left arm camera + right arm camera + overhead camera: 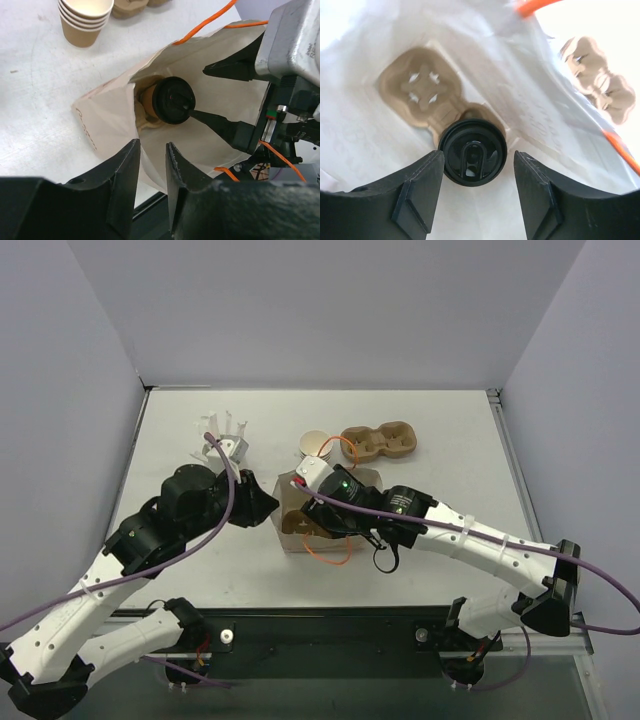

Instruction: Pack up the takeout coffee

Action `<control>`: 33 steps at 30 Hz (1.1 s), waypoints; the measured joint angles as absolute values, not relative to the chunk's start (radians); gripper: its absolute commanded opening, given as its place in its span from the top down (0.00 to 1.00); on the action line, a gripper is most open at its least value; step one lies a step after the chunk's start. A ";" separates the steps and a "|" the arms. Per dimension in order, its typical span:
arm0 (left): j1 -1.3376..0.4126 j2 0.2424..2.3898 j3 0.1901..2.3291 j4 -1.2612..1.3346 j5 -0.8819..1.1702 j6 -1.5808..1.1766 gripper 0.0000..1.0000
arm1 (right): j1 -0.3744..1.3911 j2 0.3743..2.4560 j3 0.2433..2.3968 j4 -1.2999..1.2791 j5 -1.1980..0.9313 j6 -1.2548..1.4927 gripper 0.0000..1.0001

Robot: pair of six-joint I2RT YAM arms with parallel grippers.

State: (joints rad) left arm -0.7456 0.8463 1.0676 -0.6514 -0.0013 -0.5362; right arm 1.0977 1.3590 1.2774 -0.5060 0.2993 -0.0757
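Your right gripper (477,161) reaches into the paper bag (107,117), jaws wide on either side of the lidded coffee cup (472,157), not gripping it. The cup sits in the pulp carrier (420,90) inside the bag. Your left gripper (152,146) hovers at the bag's edge, jaws narrowly parted.

1. The bag (295,530) stands on the table (450,430), near its middle.
2. In the bag lies a carrier (420,92).
3. The cup (146,97) sits in one of its pockets (the 5 o'clock one, seen from the right wrist), with the lid (472,157) on top.
4. From the bag, the stack of cups (315,445) is at 12 o'clock.
5. A second carrier (380,442) is just beside the stack, at its 3 o'clock.
6. A rack (222,438) is at the bag's 10 o'clock, apart.
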 measured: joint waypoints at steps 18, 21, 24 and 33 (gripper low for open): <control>-0.742 0.934 1.294 -0.699 -0.240 -0.447 0.57 | 0.953 1.377 1.459 -0.503 0.275 -0.135 0.43; -0.740 0.945 1.323 -0.735 -0.303 -0.438 0.54 | 0.944 1.375 1.552 -0.484 0.256 -0.148 0.41; -0.733 0.959 1.342 -0.762 -0.374 -0.425 0.51 | 0.942 1.361 1.608 -0.482 0.233 -0.150 0.37; -0.596 1.147 1.438 -0.823 -0.511 -0.353 0.50 | 0.942 1.152 1.571 -0.551 0.263 0.084 0.00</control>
